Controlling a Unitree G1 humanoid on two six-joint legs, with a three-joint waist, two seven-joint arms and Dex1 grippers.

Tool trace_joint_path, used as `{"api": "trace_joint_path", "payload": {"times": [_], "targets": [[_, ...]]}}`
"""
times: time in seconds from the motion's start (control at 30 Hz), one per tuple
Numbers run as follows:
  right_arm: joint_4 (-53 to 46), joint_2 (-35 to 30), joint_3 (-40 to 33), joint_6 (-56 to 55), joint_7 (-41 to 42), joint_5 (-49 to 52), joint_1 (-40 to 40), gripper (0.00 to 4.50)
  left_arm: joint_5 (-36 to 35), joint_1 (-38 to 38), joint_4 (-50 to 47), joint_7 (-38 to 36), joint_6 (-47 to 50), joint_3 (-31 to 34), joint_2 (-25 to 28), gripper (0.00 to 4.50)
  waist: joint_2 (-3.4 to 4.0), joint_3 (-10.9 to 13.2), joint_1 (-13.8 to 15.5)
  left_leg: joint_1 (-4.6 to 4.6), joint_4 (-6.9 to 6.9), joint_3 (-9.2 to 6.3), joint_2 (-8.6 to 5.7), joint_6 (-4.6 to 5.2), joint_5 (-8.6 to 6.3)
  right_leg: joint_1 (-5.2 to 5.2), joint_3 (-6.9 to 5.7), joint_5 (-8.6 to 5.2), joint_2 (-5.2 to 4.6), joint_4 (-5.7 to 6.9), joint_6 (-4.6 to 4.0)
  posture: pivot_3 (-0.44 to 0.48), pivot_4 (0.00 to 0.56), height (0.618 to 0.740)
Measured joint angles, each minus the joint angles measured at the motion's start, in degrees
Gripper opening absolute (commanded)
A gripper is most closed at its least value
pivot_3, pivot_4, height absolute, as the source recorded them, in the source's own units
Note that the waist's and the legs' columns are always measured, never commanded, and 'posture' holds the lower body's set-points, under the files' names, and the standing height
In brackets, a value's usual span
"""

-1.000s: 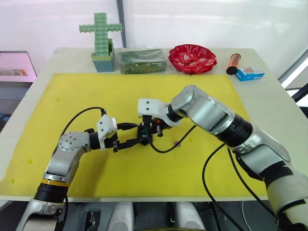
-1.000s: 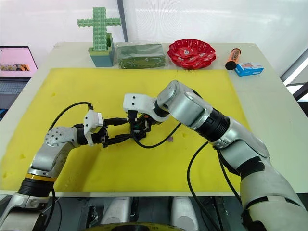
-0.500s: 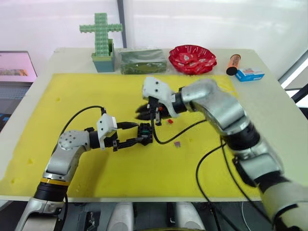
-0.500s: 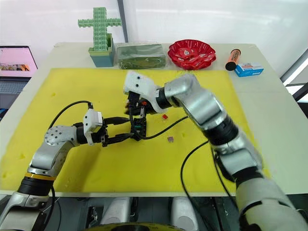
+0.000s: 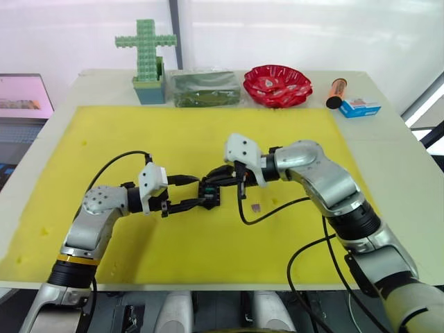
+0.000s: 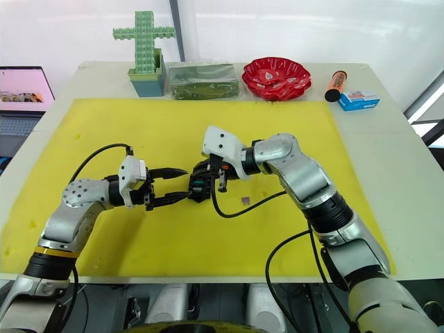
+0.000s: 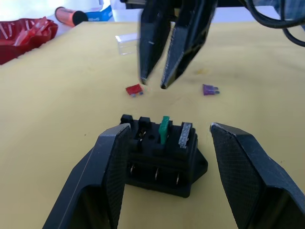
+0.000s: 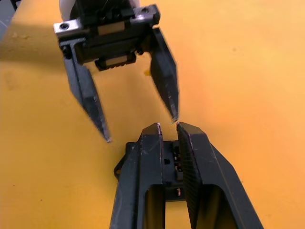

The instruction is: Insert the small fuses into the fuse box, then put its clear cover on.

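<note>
The black fuse box (image 5: 209, 192) stands on the yellow mat (image 5: 139, 139). A green fuse (image 7: 164, 130) and a grey fuse (image 7: 185, 135) stick up from its slots. My left gripper (image 5: 200, 191) is open, one finger on each side of the box. My right gripper (image 5: 211, 178) hovers just behind and above the box, fingers shut with nothing between them. A red fuse (image 7: 134, 89) and a purplish fuse (image 7: 209, 89) lie loose on the mat beyond the box. The clear cover (image 7: 126, 44) rests farther back on the mat.
Along the table's far edge are a green block cross (image 5: 146, 48), a dark green box (image 5: 205, 88), a red bowl (image 5: 277, 83), an orange cylinder (image 5: 336, 92) and a blue-white carton (image 5: 361, 107). A laptop (image 5: 21, 97) sits off the left side.
My right gripper rose off the fuse box toward the back, then came back above it. The left gripper and the box have stayed in place.
</note>
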Motion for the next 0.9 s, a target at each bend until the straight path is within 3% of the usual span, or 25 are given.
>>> {"api": "trace_joint_path", "payload": {"times": [0.9], "targets": [[4.37,0.78,3.12,-4.38,-0.34,-3.46,1.32,0.03,0.38,-1.25,0.61,0.49,-0.17,-0.12,-0.32,2.80,0.00,0.00,-0.10,0.00,0.01,-0.01,0.00,0.00,0.00,0.00,0.00,0.00,0.00,0.01,0.00,0.000,0.150,0.740]]}}
